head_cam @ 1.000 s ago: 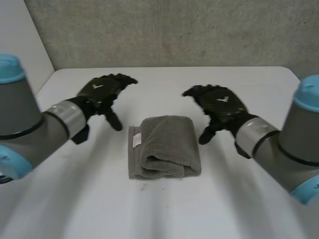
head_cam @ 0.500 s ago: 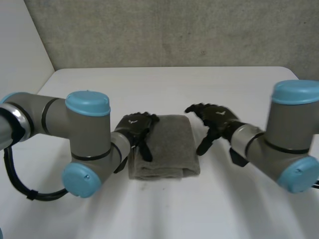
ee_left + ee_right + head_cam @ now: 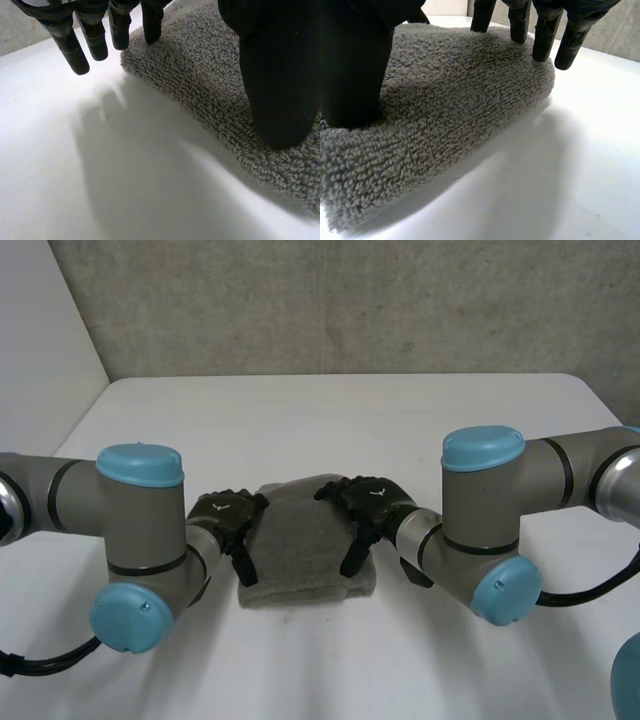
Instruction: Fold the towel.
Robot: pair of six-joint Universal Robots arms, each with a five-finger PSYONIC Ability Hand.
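Towel (image 3: 305, 545), thick soft terry, lies folded on the table (image 3: 320, 410); limp and light, I judge. My left hand (image 3: 228, 515) and right hand (image 3: 370, 502) press its two sides with straight fingers, gripping nothing; I'd pinch those edges.

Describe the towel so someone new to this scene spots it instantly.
On the white table, look at the middle of its near half. The left robot hand and right robot hand rest on its two sides. It is the grey, fuzzy towel, folded into a thick pad, the only soft thing there.
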